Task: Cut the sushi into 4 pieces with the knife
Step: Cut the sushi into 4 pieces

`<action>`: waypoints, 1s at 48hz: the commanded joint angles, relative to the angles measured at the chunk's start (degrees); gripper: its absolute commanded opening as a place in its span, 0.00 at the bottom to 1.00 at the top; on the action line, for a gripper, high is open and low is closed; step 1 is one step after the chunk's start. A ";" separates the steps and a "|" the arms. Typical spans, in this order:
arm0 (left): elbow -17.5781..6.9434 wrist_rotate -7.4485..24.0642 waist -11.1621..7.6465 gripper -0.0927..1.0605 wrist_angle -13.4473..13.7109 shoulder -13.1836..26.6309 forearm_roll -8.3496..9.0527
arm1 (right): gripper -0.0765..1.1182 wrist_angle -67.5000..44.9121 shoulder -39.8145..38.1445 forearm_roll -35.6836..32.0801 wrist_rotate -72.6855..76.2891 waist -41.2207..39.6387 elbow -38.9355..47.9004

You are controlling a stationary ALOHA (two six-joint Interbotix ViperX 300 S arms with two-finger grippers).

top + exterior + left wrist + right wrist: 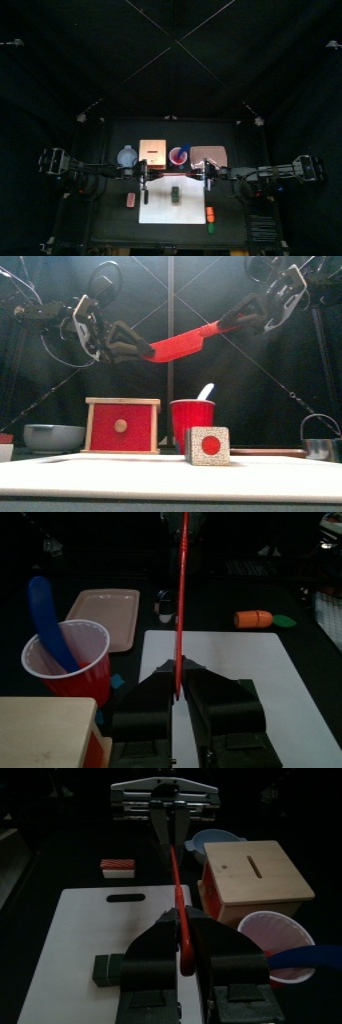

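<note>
Both claws are clamping one red knife [181, 346] at once, high over the bench [114, 225]. L claw [178, 677] is pinching the lower end and R claw [183, 928] the upper end, so the blade is hanging on a slant btw them. It reads as a mid-air hand-over. I can't tell for sure which end is the handle.

Key relation: the sushi [206, 445] is sitting on the white board [167, 208], about mid-board, almost straight below where the claws are meeting. Neither arm looks clearly nearer. The R wrist view shows the sushi just beside R's jaws, while in the L wrist view L's own jaws are prob. hiding it. It's a short block w/ its red-centred end facing front, so its long axis is prob. running front-to-back. The blade would then need to come down across it, roughly L-R. Right now the knife is lying along that L-R line but is tilted and well above.

Around it:
- The wooden box [123, 424], the red cup [191, 421] w/ a blue knife [47, 617], the bowl [51, 437] and the pink tray [207, 155] are all sitting along the back, behind the board.
- The metal pail [318, 444] is at far R.
- A small red-and-white toy [118, 866] is lying off the board's L end.
- An orange-and-green toy [211, 213] is lying off the board's R side.

Nothing is standing btw the blade and the sushi. The cup is the closest thing to clip on the way down.
</note>
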 commanded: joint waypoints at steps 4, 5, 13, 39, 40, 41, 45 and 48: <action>-0.62 -0.26 0.18 0.34 -4.48 1.58 1.67 | 0.13 0.97 1.41 3.25 0.00 0.88 -0.35; -0.44 -0.26 0.18 0.34 -5.63 2.11 1.85 | 0.13 1.14 1.67 3.43 0.00 0.88 -0.26; 0.00 -0.26 -0.70 0.34 -11.95 5.98 1.93 | 0.13 1.32 5.19 4.22 0.00 1.85 -0.09; -1.85 -0.79 -4.48 0.34 -15.64 12.83 1.67 | 0.13 4.04 16.08 9.23 0.00 5.01 0.09; -2.02 -0.79 -4.66 0.34 -15.64 13.10 1.67 | 0.13 3.96 16.08 9.32 0.00 5.01 0.18; -2.29 -0.79 -4.75 0.34 -15.64 13.27 1.58 | 0.13 3.96 16.00 9.40 0.00 5.01 0.18; -2.90 -0.88 -5.27 0.34 -15.64 14.77 1.67 | 0.13 4.04 16.08 9.49 0.00 5.01 0.18; -3.25 -1.05 -5.54 0.34 -15.64 15.82 1.41 | 0.13 4.04 16.08 9.49 0.00 5.01 0.18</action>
